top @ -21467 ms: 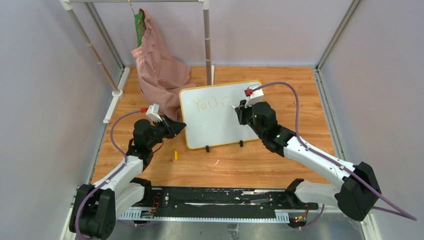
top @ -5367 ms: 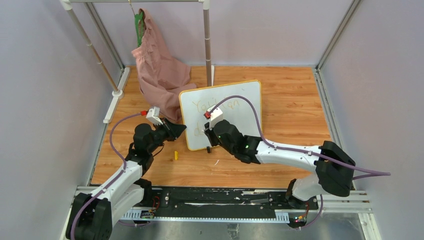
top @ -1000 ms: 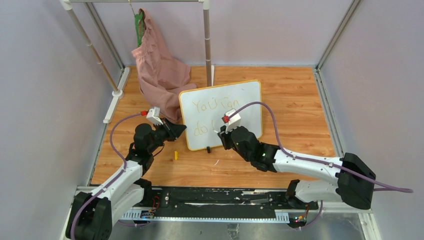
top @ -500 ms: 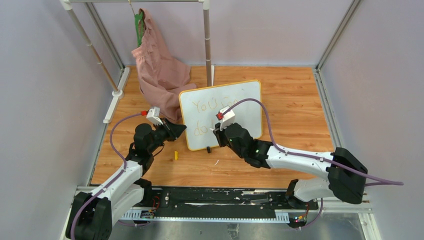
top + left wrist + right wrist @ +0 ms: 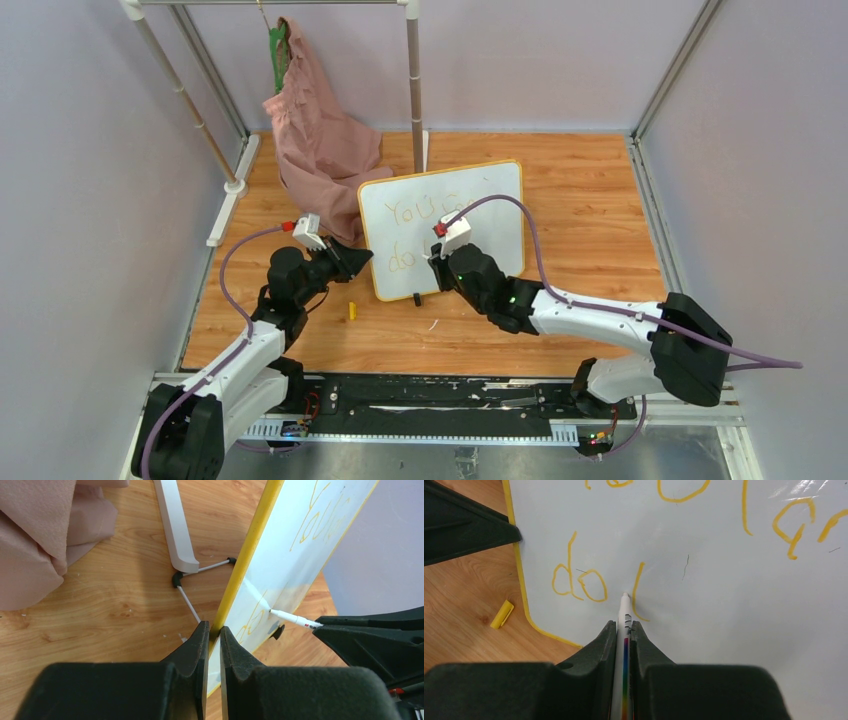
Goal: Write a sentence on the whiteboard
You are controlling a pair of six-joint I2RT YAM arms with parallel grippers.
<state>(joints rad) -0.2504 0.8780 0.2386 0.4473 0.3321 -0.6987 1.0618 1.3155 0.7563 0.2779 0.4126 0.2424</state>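
Right hand [image 5: 624, 626] tight on marker [image 5: 625, 607] at whiteboard [image 5: 724, 605], left hand [image 5: 212, 629] clamped on its frame [image 5: 241, 575]; wooden table [image 5: 590, 200], grey walls [image 5: 560, 60]

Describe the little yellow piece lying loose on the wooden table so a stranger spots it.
Find the upright white whiteboard with a yellow frame, mid-table. On the wooden tabletop near its lower left corner lies a short yellow plastic piece, flat and apart from the frame.
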